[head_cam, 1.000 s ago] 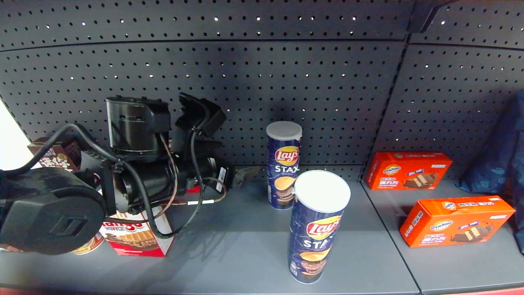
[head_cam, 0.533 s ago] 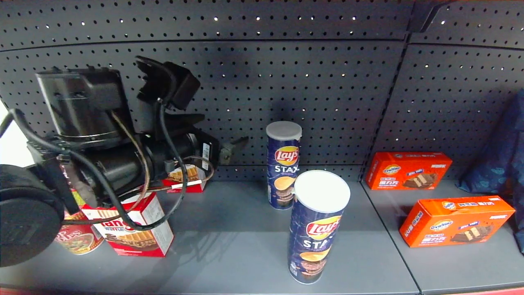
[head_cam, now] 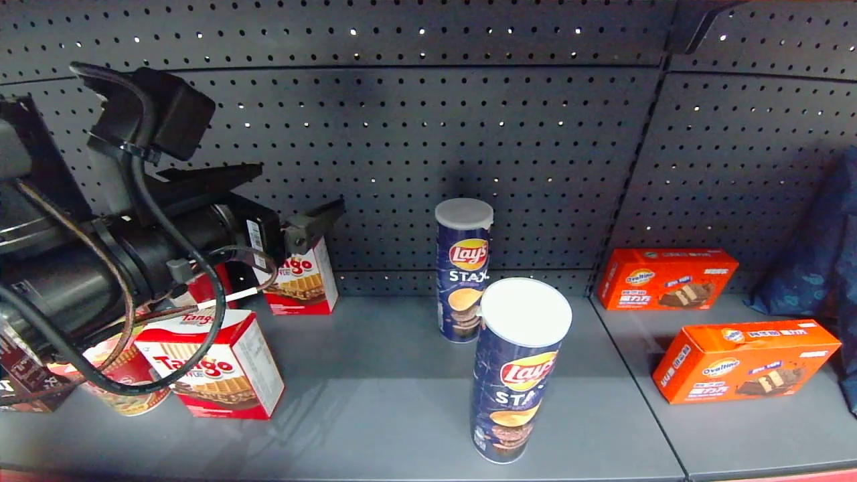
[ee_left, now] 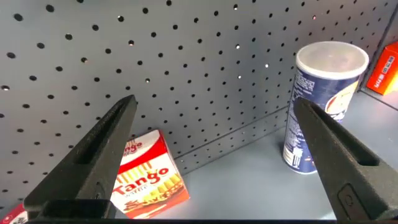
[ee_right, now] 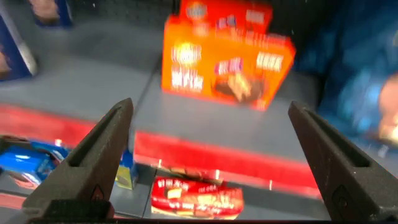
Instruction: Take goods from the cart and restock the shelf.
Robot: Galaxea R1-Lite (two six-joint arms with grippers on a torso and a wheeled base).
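Observation:
My left gripper (head_cam: pixel 300 186) hangs open and empty above the left part of the grey shelf (head_cam: pixel 388 402), just in front of the pegboard. In the left wrist view its fingers (ee_left: pixel 93 162) are spread wide, with a red-and-white Tango box (ee_left: pixel 146 180) below and between them. That Tango box (head_cam: pixel 299 278) stands upright at the back of the shelf, apart from the gripper. A second Tango box (head_cam: pixel 214 365) stands nearer the front. My right gripper (ee_right: pixel 210 109) is open and empty, low in front of the shelf's red edge (ee_right: pixel 217 158).
Two blue chip cans (head_cam: pixel 464 268) (head_cam: pixel 519 368) stand mid-shelf, one also in the left wrist view (ee_left: pixel 320 106). Two orange boxes (head_cam: pixel 666 278) (head_cam: pixel 743 361) lie to the right, and a blue bag (head_cam: pixel 823 254) beyond. A noodle cup (head_cam: pixel 124 381) sits under my left arm. Packets (ee_right: pixel 196 199) lie below the shelf.
My left arm has drawn back to the left and up from the shelf's back. The rear Tango box, hidden before, now stands in plain sight.

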